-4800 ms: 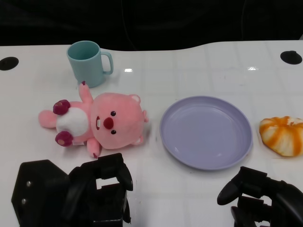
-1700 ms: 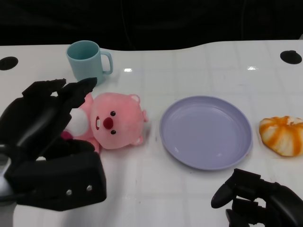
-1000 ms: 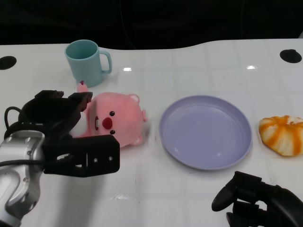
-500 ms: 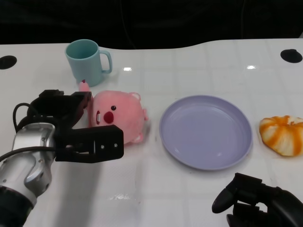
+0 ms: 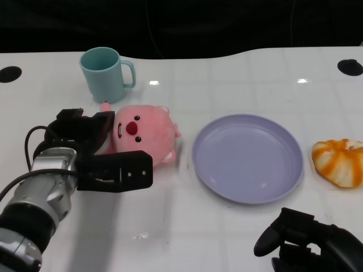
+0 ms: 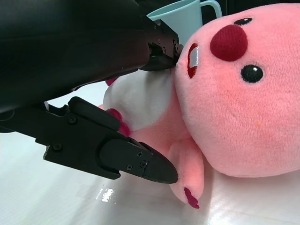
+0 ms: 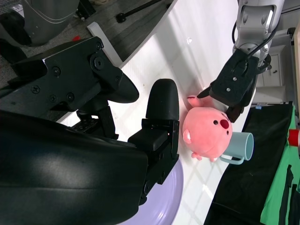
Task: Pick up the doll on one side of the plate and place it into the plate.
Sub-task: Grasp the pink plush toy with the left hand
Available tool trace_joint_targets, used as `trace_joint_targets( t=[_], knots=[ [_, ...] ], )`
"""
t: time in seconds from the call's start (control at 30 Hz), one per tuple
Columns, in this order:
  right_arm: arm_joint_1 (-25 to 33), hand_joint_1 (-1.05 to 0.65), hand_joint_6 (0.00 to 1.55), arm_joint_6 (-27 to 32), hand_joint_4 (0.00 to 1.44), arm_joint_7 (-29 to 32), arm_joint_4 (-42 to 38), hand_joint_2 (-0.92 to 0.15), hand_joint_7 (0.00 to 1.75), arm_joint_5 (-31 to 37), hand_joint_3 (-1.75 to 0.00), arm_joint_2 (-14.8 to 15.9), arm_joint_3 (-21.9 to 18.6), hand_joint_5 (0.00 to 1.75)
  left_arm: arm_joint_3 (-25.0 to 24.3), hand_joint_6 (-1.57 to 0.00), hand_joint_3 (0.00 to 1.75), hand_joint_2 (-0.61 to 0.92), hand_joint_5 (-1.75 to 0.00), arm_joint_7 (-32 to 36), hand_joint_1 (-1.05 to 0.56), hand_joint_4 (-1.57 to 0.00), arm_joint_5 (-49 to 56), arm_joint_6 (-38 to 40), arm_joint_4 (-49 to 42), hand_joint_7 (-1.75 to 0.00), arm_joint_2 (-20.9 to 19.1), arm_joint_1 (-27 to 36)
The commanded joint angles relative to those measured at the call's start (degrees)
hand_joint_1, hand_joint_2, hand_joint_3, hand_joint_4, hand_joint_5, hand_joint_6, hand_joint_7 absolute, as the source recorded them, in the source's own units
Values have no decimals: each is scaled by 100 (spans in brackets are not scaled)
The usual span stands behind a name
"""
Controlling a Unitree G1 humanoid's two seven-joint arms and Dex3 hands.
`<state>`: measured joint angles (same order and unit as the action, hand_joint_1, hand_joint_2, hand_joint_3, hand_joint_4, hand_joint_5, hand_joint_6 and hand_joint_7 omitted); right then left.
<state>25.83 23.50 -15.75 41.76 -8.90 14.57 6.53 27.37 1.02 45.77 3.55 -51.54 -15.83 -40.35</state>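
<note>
Now the left hand (image 5: 93,150) has closed in on the pink doll (image 5: 144,134): in the left wrist view its black fingers (image 6: 136,161) lie on both sides of the white belly, one above at the neck and one below by the leg, so the hand is still open around the doll's body, though from the head view alone the contact under the hand is hidden. The doll's head is tipped up and turned slightly away from the plate (image 5: 247,157), its face toward the left hand, and it lies just beside the plate's rim at nine o'clock of it, below the teal mug (image 5: 106,74), which stands at about eleven o'clock of the doll. Compared with half a second ago, the head has rolled further upright and shifted slightly toward the plate, and the forearm has swung a little closer in; nearly five seconds ago the doll lay flat, with both hands low at the near edge. I judge the grasp not yet made and the lift not started, so the grasp, the lift and the carry to three o'clock are what remain. The right hand (image 5: 309,241) rests idle at five o'clock, fingers curled in, holding nothing. An orange-and-white bun (image 5: 338,162) sits past the plate at three o'clock
</note>
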Motion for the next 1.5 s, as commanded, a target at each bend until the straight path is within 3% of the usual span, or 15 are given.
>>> trace_joint_targets(
  t=[0.03, 0.23, 0.27, 0.4, 0.43, 0.47, 0.5, 0.7, 0.77, 0.8, 0.83, 0.9, 1.07, 1.27, 1.5],
  knots=[
    [57, -8, 48, 30, 66, 11, 109, -63, 141, -7, -110, 60, -20, 175, 69, -32, 1, 92, -20, -80, -60, -18, -162, -104, -526, -3, 96, -72],
    [95, -8, 48, 27, 65, 28, 131, -63, 141, -7, -109, 48, -5, 175, 39, -60, 6, 92, -13, -118, -42, -51, -433, -159, -1083, -5, 253, -206],
    [95, -8, 48, 21, 65, 29, 130, -64, 141, -8, -109, 46, -1, 175, 22, -83, 11, 92, -44, -91, -34, -76, -488, -205, -1161, -9, 271, -218],
    [84, -8, 48, 24, 65, 35, 116, -64, 141, -18, -109, 35, 4, 175, 75, -129, 4, 92, -130, 99, -26, -82, -547, -325, -1468, -18, 312, -250],
    [81, -8, 49, 24, 65, 35, 110, -64, 141, -24, -109, 32, 1, 175, 111, -123, 8, 92, -151, 144, -24, -78, -537, -309, -1517, -34, 324, -254],
    [77, -9, 49, 26, 65, 35, 105, -64, 141, -29, -109, 30, -1, 175, 143, -104, 18, 92, -158, 170, -25, -69, -527, -285, -1562, -54, 338, -262],
    [74, -9, 49, 42, 65, 35, 109, -64, 141, -35, -109, 32, -5, 175, 173, -88, 28, 92, -136, 197, -27, -66, -515, -278, -1594, -52, 344, -260],
    [75, -8, 49, 40, 65, 43, 92, -64, 141, -44, -109, 18, 1, 175, 232, -90, 38, 92, -123, 759, -30, -66, -540, -504, -1591, -30, 280, -156],
    [82, -8, 49, 37, 66, 44, 95, -64, 141, -40, -109, 19, 9, 175, 178, -93, 34, 92, -132, 1063, -29, -70, -606, -710, -1570, -30, 245, -87],
    [88, -8, 49, 38, 66, 40, 102, -64, 141, -44, -109, 21, 11, 175, 159, -83, 33, 92, -157, 1234, -27, -73, -629, -842, -1562, -85, 218, -47],
    [93, -8, 49, 36, 66, 38, 107, -64, 141, -47, -109, 19, 14, 175, 142, -71, 32, 92, -165, 1420, -26, -78, -644, -983, -1556, -129, 188, -7],
    [101, -8, 49, 23, 65, 37, 106, -64, 141, -57, -109, 10, 17, 175, 125, -71, 31, 92, -173, 1701, -24, -88, -648, -1168, -1569, -165, 153, 41],
    [50, -8, 49, 33, 65, 41, 28, -63, 141, -82, -109, -12, 16, 175, 24, -67, 48, 85, -175, 2237, -23, -91, -745, -1610, -1495, -174, 54, 130],
    [39, -7, 48, 77, 64, 69, 48, -64, 141, -50, -108, 5, 33, 175, -192, -70, 98, 56, -175, 2321, -20, -92, -986, -1832, -1323, -175, 4, 198],
    [40, -8, 49, 47, 65, 112, 14, -65, 141, -67, -108, -40, 9, 175, -665, -73, 117, 47, -175, 2064, -15, -90, -1512, -1999, -697, -175, -35, 466]
  ],
)
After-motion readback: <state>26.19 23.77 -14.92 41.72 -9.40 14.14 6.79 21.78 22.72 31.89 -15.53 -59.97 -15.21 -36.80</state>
